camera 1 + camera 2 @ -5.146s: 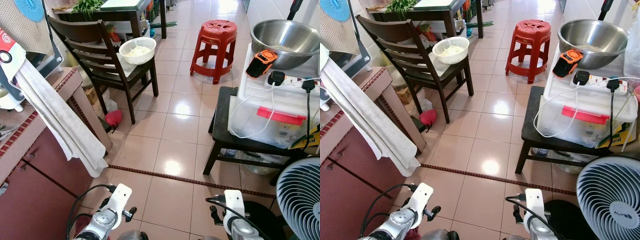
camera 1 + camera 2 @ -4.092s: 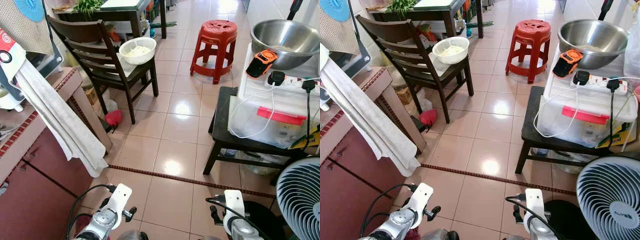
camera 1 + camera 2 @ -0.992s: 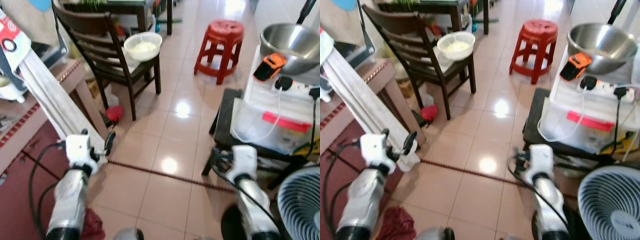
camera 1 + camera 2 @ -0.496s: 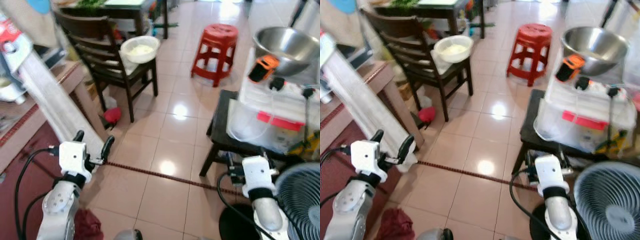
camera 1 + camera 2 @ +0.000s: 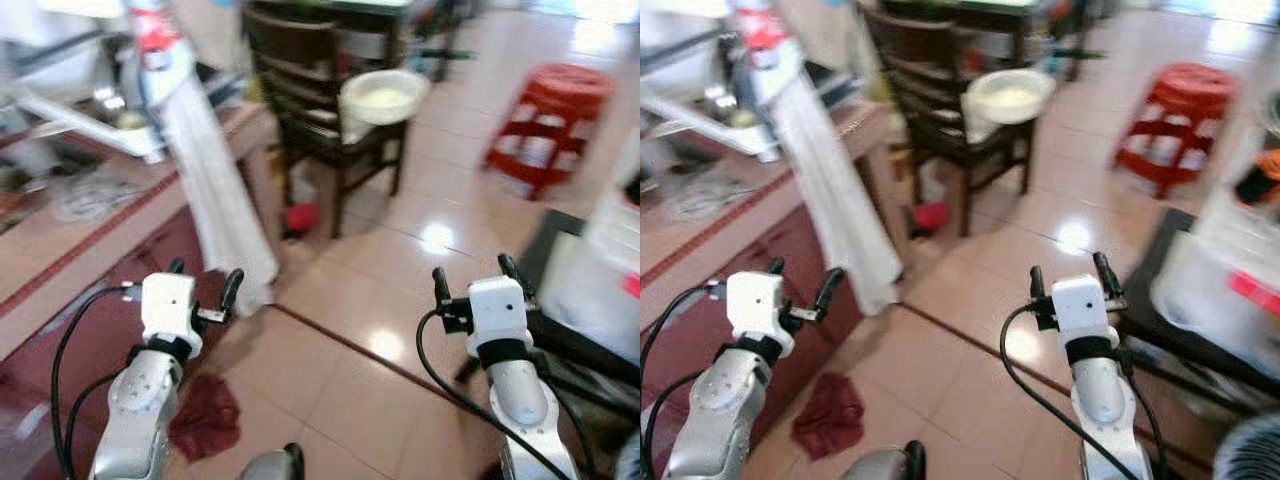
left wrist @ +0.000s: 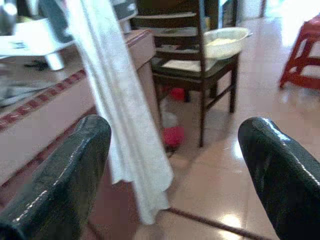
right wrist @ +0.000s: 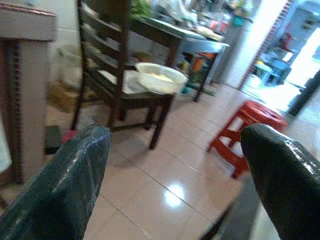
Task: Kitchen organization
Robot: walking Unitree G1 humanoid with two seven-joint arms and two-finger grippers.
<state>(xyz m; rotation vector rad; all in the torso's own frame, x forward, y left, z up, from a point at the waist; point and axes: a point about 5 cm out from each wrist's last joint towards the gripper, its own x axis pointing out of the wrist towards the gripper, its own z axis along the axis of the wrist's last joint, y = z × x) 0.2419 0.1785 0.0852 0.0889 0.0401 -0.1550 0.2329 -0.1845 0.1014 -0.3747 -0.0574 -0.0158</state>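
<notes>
Both arms are raised in front of me over the tiled floor. My left gripper (image 5: 205, 275) is open and empty, close to the red-brown counter (image 5: 60, 240) and the long white towel (image 5: 215, 190) hanging off it. My right gripper (image 5: 472, 268) is open and empty above the floor, beside a low black table (image 5: 590, 350). Ahead stands a dark wooden chair (image 5: 320, 110) with a white bowl (image 5: 385, 95) on its seat. In the left wrist view the towel (image 6: 120, 110) hangs between the fingers (image 6: 60, 185). The right wrist view looks at the bowl (image 7: 160, 77).
A red plastic stool (image 5: 545, 115) stands at the far right. A dark red cloth (image 5: 205, 415) lies on the floor by my left arm. A small red item (image 5: 300, 215) sits under the chair. Dishes and clutter lie blurred on the counter top.
Both arms have come up from low at the picture's bottom to mid-height. The camera has swung left: the counter shows more, the steel bowl and plastic box have slid out right.
</notes>
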